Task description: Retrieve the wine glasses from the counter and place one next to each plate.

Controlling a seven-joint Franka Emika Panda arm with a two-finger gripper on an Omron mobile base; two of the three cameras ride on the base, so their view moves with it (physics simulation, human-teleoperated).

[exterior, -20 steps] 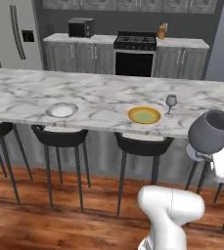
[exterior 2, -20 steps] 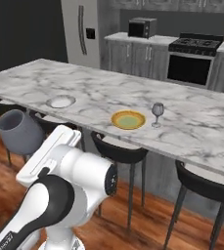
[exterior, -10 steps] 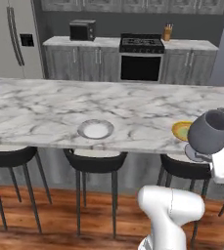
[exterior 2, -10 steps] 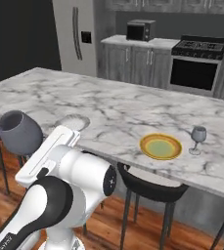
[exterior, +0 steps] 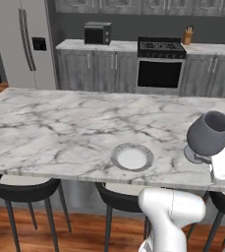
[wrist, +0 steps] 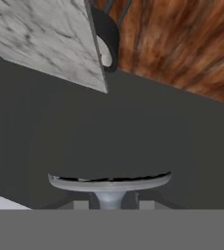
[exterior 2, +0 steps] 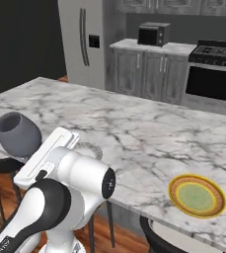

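Your gripper point(wrist: 107, 204) is clamped on the stem of a wine glass point(exterior: 210, 134), carried above the near edge of the marble island point(exterior: 60, 128), bowl mouth up and tipped slightly, its long axis running stem-to-rim close to upright. Your base has slid left along the island over the last second: the white plate point(exterior: 132, 158) now sits just ahead, the yellow plate point(exterior 2: 197, 195) well off right. Expect the set-down beside the white plate next.

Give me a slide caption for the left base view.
Tool carries a wine glass above the marble island, near the white plate.
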